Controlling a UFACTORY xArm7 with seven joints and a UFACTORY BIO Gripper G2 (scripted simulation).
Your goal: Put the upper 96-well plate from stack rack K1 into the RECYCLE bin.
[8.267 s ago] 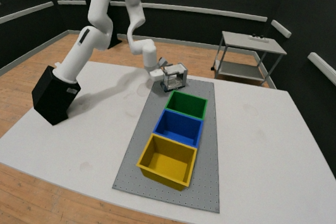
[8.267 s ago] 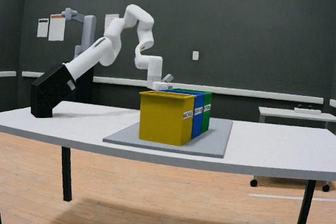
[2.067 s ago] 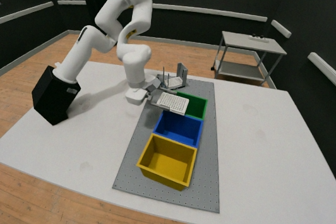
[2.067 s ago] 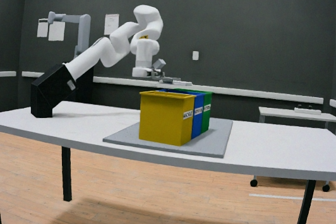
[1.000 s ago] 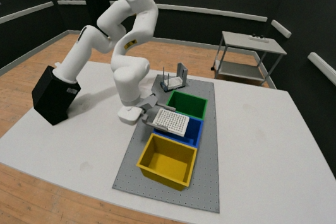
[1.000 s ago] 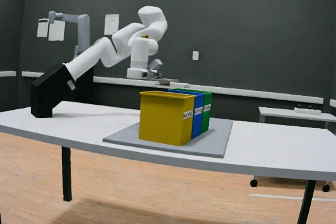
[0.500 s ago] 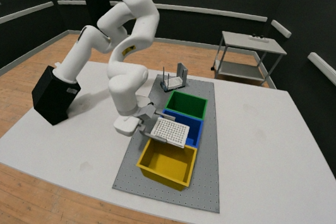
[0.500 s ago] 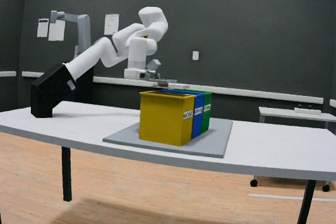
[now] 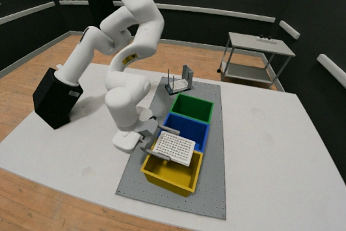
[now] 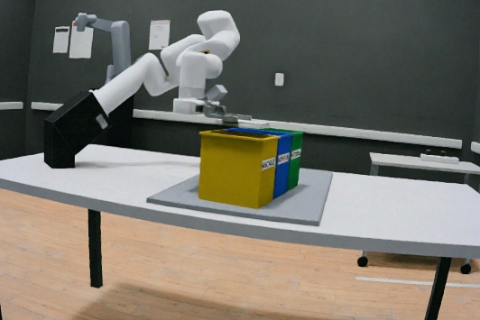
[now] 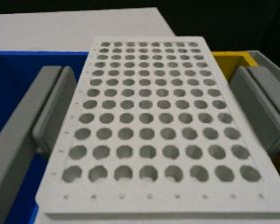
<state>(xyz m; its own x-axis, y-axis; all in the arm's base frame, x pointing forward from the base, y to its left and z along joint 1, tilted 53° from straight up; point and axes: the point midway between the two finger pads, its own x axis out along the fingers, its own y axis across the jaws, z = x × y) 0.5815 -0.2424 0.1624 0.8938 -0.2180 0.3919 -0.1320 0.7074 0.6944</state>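
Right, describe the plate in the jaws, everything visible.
The white, rectangular, plastic-looking 96-well plate has round wells in a grid, with small markings along two edges. Roughly level, wells up, it is gripped by its long sides between the grey jaws, above the blue and yellow bins. The wells look empty.

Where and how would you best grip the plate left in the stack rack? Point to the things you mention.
Probably by two opposite side walls, coming level from the open front: the lower 96-well plate point(image 9: 179, 84) lies flat and low in the stack rack point(image 9: 187, 74), with upright posts and a tall panel blocking other sides.
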